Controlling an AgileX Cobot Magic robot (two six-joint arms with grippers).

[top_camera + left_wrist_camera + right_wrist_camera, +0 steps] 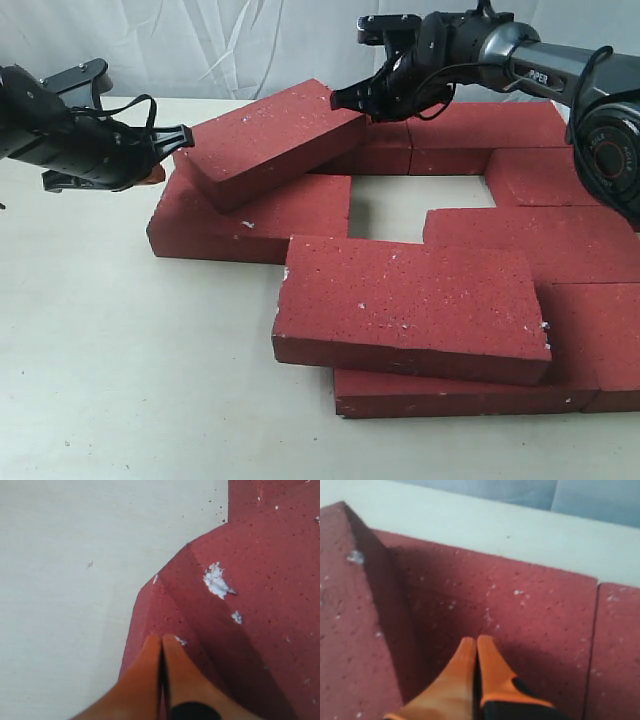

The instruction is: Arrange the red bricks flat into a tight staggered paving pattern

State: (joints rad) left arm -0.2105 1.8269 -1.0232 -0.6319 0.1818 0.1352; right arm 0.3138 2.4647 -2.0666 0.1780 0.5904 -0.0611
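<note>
The red bricks [560, 240] lie close together on the pale table [120, 380]. One crooked brick [268, 140] sits tipped on top of another. The left gripper [185, 135] is at one end of it and the right gripper [340, 100] at the other end. Both have their fingers squeezed together, holding nothing

the flat dark-red speckled bricks [410, 300] have small white spots. the smooth tabletop [120, 380] is cream. the pointed gripper fingers [147, 680] are orange. the cloth [200, 40] behind is pale grey.
</note>
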